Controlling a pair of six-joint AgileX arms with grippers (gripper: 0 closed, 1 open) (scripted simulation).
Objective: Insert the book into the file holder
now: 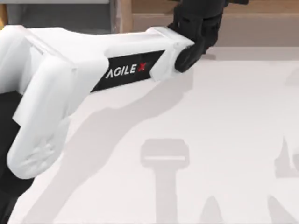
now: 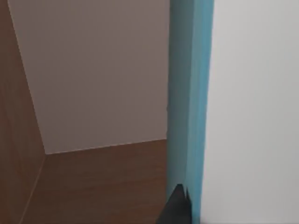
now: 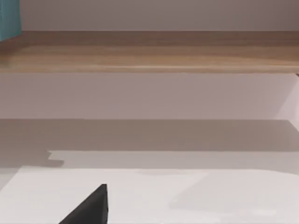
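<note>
My left arm reaches from the left side to the far middle of the table, where my left gripper (image 1: 201, 18) hangs over the brown ledge. Up close in the left wrist view the book (image 2: 189, 107) stands upright, teal cover edge beside its white pages. A dark fingertip (image 2: 177, 207) presses against the cover, so the gripper is shut on the book. A teal corner of the book (image 3: 9, 18) also appears in the right wrist view. The file holder (image 1: 70, 18) is the grey compartment at the far left, left of the gripper, partly hidden by the arm.
A long brown wooden ledge (image 1: 252, 23) runs along the far edge; it is also in the right wrist view (image 3: 149, 51). Beyond the book lies a brown floor (image 2: 103, 182) with a pale back wall. A dark part of my right gripper (image 3: 88, 207) hovers low over the white table.
</note>
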